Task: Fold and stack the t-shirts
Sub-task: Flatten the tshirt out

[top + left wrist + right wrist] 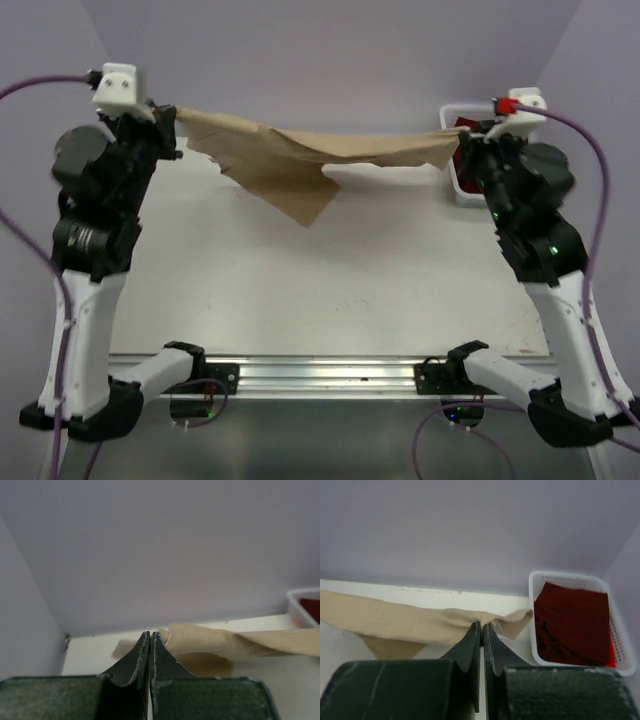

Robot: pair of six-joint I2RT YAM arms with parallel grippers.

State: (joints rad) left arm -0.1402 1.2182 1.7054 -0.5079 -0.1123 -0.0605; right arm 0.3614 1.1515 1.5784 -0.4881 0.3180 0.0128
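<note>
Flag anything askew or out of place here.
The tan t-shirt, pinched between the left end effector and right end effector, hangs bunched and twisted, one flap drooping in a point toward the table. The dark red t-shirt lies crumpled in the white bin.

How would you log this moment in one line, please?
left gripper: shut on tan shirt | right gripper: shut on tan shirt | tan shirt: stretched between grippers | red shirt: in bin
</note>
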